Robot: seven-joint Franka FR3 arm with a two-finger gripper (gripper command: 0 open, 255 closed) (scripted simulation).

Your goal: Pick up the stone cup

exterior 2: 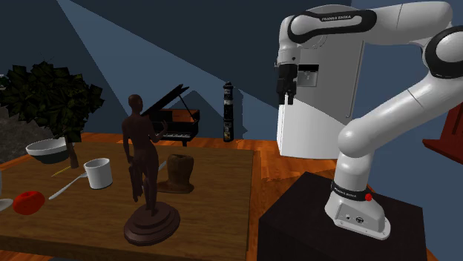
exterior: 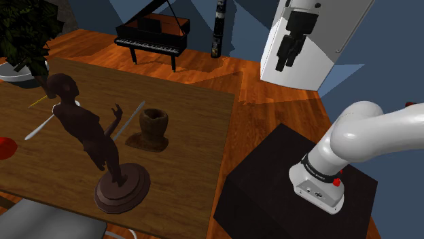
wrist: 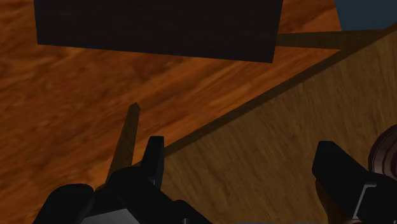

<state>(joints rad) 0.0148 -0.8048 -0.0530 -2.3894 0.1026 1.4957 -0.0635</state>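
Counted, kind by kind
Two cups: one brown cup (exterior: 154, 126) and one white cup (exterior 2: 98, 173); one dark statue (exterior: 92, 132); one black piano (exterior: 151, 37); one red object (exterior 2: 28, 202); one leafy plant (exterior 2: 44, 96); one white bowl (exterior 2: 46, 150).

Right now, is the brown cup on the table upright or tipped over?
Upright: the brown cup stands on its wide base, mouth facing up.

The brown cup (exterior: 154, 127) stood upright mid-frame on the wooden counter (exterior: 193, 173), right of a dark figurine (exterior: 95, 136), with the black claw (exterior: 282, 63) high at upper right.
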